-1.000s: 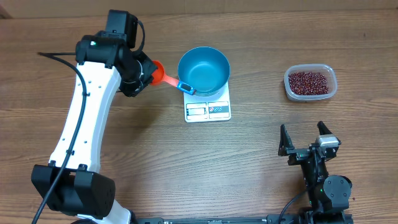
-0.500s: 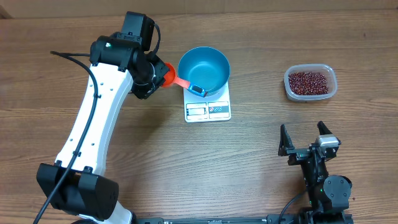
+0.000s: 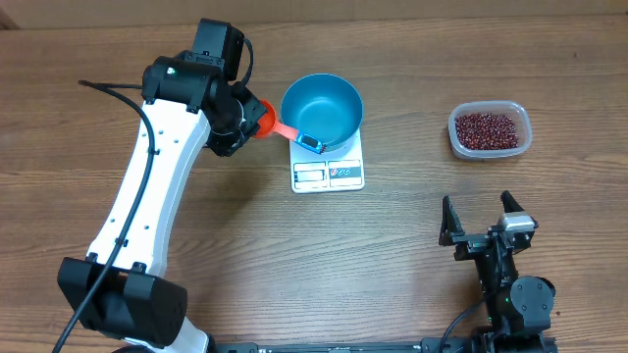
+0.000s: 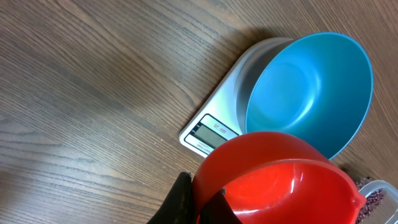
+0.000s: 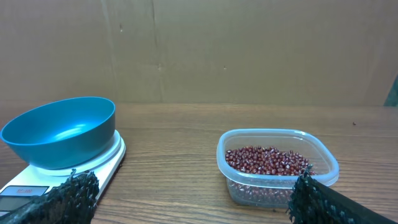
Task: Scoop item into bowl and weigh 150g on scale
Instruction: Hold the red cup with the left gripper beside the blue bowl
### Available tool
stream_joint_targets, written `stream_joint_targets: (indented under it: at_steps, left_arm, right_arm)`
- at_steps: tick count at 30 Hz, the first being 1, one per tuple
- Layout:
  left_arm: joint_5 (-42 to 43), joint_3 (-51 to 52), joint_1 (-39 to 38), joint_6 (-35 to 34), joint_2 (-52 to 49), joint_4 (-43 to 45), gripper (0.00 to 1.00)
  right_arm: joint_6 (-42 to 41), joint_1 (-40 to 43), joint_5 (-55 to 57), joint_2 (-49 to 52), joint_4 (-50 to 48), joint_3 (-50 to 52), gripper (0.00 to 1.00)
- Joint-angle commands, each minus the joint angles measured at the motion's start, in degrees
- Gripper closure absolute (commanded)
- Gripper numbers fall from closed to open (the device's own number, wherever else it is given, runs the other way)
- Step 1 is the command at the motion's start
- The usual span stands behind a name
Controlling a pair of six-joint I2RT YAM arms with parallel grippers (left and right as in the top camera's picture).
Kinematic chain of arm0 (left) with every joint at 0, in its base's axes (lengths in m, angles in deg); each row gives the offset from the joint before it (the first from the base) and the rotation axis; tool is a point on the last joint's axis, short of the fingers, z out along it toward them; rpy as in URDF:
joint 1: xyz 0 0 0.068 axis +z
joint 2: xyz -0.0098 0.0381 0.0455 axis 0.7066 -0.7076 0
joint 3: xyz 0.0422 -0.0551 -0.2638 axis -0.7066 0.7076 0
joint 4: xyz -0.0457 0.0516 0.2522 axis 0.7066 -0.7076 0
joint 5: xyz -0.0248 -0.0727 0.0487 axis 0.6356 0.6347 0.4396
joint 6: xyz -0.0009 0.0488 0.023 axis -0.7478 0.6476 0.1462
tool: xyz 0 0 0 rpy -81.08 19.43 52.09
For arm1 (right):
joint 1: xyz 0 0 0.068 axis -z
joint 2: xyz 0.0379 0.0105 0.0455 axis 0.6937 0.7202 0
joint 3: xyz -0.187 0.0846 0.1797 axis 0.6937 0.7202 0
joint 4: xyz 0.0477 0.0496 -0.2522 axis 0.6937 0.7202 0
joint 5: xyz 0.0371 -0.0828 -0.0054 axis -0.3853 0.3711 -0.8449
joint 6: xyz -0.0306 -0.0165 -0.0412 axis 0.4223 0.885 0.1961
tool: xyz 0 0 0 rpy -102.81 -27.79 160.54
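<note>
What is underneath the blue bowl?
The white scale: its display and button panel stick out in front of the blue bowl. Its weighing platform is mostly covered by the bowl.

The left gripper [image 3: 243,123] clamps the orange scoop [image 3: 267,122], its blue tip at the rim of the blue bowl [image 3: 334,98]. The bowl's on the scale [image 3: 329,175], toward the tabletop's back edge. Beans [image 3: 488,127] fill the clear tub [image 3: 454,137] by the right edge, and the right gripper [image 3: 488,218] gapes at the front-right corner.
</note>
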Motion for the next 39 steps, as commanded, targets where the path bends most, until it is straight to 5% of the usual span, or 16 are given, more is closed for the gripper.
stream_joint_targets:
  at_steps: [1, 39]
  left_arm:
    - [-1.42, -1.51, -0.44, -1.01, 1.62, -0.04, 0.96]
    - [-1.62, -1.51, -0.74, -1.01, 1.62, -2.21, 0.96]
  right_arm:
    - [0.07, -0.37, -0.07, -0.5, -0.35, 0.61, 0.0]
    - [0.07, -0.37, -0.07, -0.5, -0.35, 0.61, 0.0]
